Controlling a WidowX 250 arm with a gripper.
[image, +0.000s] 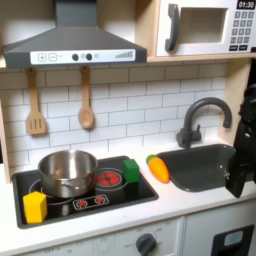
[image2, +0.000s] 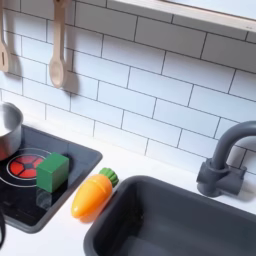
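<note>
The gripper (image: 241, 150) stands at the first exterior view's right edge, a dark shape hanging over the right end of the sink (image: 205, 176); it is cut by the frame and too dark to read, so whether its jaws are spread or closed cannot be told, and nothing can be seen in its grasp. Nearest to it among loose things is the carrot (image: 159, 168), which lies off to the gripper's left in the first exterior view, well apart from it, on the white counter (image: 150, 207) just beside the sink's left rim, its green top pointing toward the wall. In the second exterior view the carrot (image2: 92, 193) lies tilted between the sink (image2: 140, 235) and the stove (image2: 75, 150), touching neither clearly. Farther from the gripper, beyond the carrot, a green block (image: 131, 171) sits on the stove's back right corner, close to the carrot but apart from it. Beyond that a silver pot (image: 67, 172) stands upright on the stove, and farthest off a yellow block (image: 35, 207) rests at the stove's front left corner. Behind the sink, near the gripper, rises the dark faucet (image: 200, 118). On the tiled wall hang a wooden spatula (image: 35, 108) and a wooden spoon (image: 86, 100).
</note>
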